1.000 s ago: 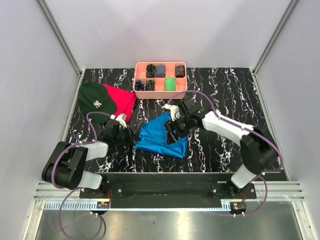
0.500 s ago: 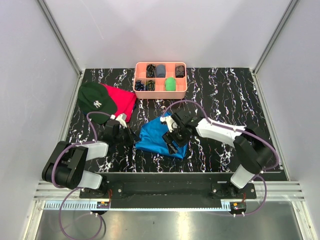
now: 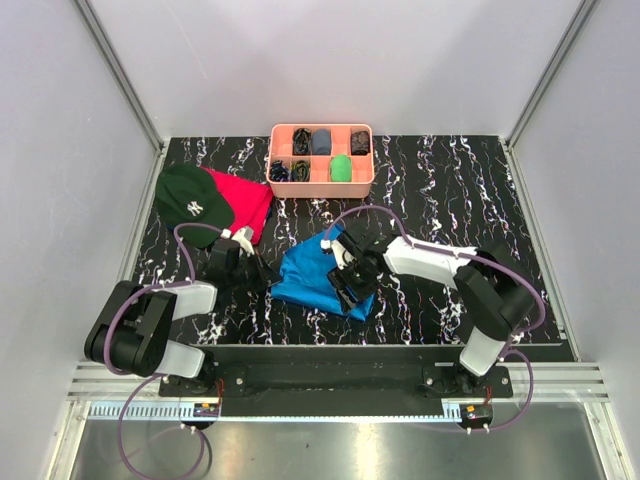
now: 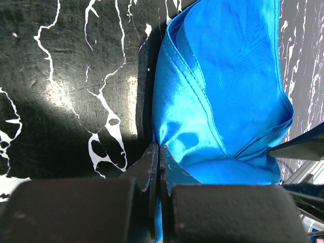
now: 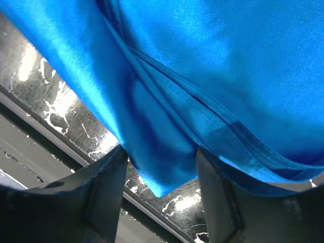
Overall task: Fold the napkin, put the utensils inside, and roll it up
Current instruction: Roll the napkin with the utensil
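Blue napkin (image 3: 305, 275) on the table (image 3: 450, 180), bunched, only part folded; left corner pinched in the closed left gripper (image 4: 158, 150), another fold inside the spread-apart right gripper (image 5: 159, 169); utensils unseen, placing and rolling yet undone

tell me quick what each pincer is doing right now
left pincer: closed on the napkin edge
right pincer: open, straddling a napkin corner

Left arm (image 3: 172, 303) folded low, reaching inward; left gripper (image 4: 157, 151) jaws pressed together, pinching the napkin (image 4: 228, 91) edge. Right arm (image 3: 432, 259) extended toward the left, wrist tipped down. Right gripper (image 5: 159, 169) jaws spread wide, napkin hanging between them.
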